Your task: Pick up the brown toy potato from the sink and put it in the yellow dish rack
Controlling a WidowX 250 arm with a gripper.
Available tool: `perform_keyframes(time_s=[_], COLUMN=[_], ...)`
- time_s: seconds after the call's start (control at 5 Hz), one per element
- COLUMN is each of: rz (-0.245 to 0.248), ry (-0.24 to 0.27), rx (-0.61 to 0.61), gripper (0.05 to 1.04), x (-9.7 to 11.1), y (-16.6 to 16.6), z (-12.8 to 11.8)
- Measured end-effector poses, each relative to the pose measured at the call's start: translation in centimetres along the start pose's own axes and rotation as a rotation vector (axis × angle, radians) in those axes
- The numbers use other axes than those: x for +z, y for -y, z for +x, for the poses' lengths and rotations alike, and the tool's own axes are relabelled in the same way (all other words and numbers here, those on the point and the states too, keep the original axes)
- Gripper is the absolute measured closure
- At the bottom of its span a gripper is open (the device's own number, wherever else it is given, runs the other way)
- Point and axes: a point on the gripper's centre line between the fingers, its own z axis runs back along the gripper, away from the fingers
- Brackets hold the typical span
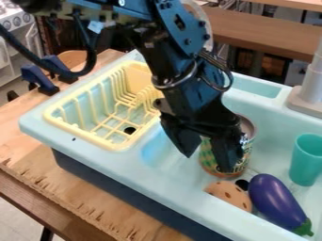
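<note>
Black two-finger gripper (209,161) with its fingers pretty wide apart, over a pale-blue plastic sink (135,162).
Labelled metal can (206,157) right by the fingertips, shiny purple toy eggplant (275,200) below-right.

The gripper (209,162), fingers apart, hangs at the can (209,165) in the sink (170,188), with a potato (230,194), eggplant (274,200) and cup (306,160) to the right, a yellow rack (94,139) to the left.

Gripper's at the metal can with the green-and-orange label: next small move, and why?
I'd probably nudge the black two-finger gripper toward image right before closing: its fingers stand apart, one across the front of the can, the other off the can's left side.
</note>
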Motion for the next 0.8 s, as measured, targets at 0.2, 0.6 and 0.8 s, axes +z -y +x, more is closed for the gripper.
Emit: perform_keyframes(time_s=[0.2,0.6,0.8], rz=[-0.032,-0.077,-0.090], ry=[-0.020,-0.106,-0.149], rx=[0.015,-0.016,-0.025], gripper=[0.081,0.081,0.081], x=[-1.1,-2.7,-3.4], y=[0.2,1.7,2.3], z=[0.0,-1.2,-1.8])
